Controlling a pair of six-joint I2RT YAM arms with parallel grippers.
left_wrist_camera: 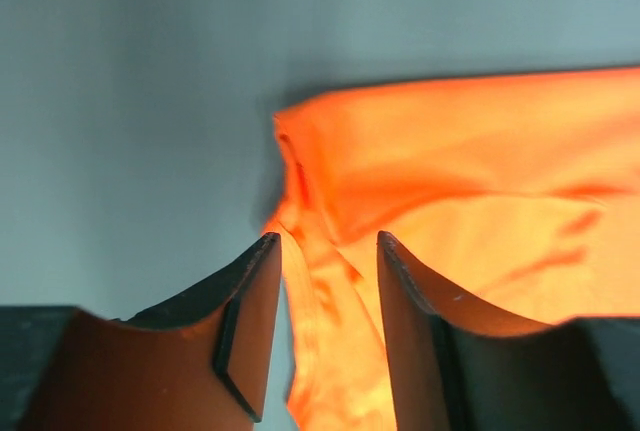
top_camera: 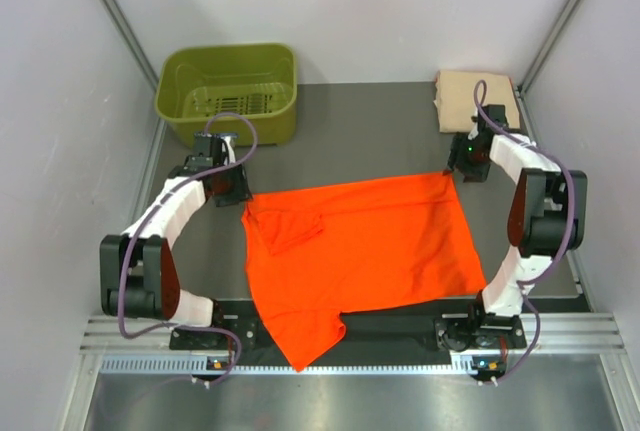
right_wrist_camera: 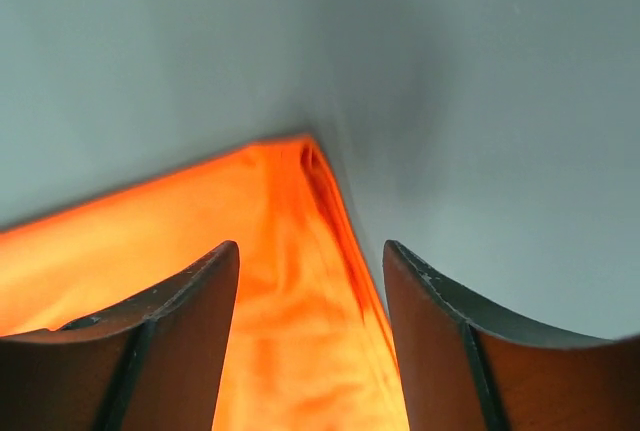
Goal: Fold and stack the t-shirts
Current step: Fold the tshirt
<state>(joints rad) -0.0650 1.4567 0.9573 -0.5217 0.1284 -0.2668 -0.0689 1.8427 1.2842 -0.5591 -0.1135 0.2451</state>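
So the orange shirt (top_camera: 370, 241) is lying spread flat in the middle of the table (top_camera: 370, 131). Its long axis runs roughly 9 to 3 o'clock, and the far edge climbs a bit toward the 3 side. One near corner hangs off the table edge at about 6 o'clock.

What matters here is that each arm is parked on its own far corner. The left gripper (left_wrist_camera: 327, 236) sits over the far-left corner, and from there the cloth spreads away toward 4 or 5 o'clock. The right gripper (right_wrist_camera: 311, 244) sits at the far-right corner, with the cloth running off toward 7 or 8 o'clock. Neither arm is nearer than the other, since each has its own end of that far edge.

Both sets of jaws are parted. The wrist views show orange cloth in the gap between the fingers, but nothing is pinched.

My guess is the next move is a two-corner pinch, then pulling the far edge toward 6 o'clock to fold the shirt in half.

The peach shirt (top_camera: 470, 101) is already a folded square at about 1 o'clock, just past the right gripper. The green basket (top_camera: 240, 121) is at 11 o'clock.
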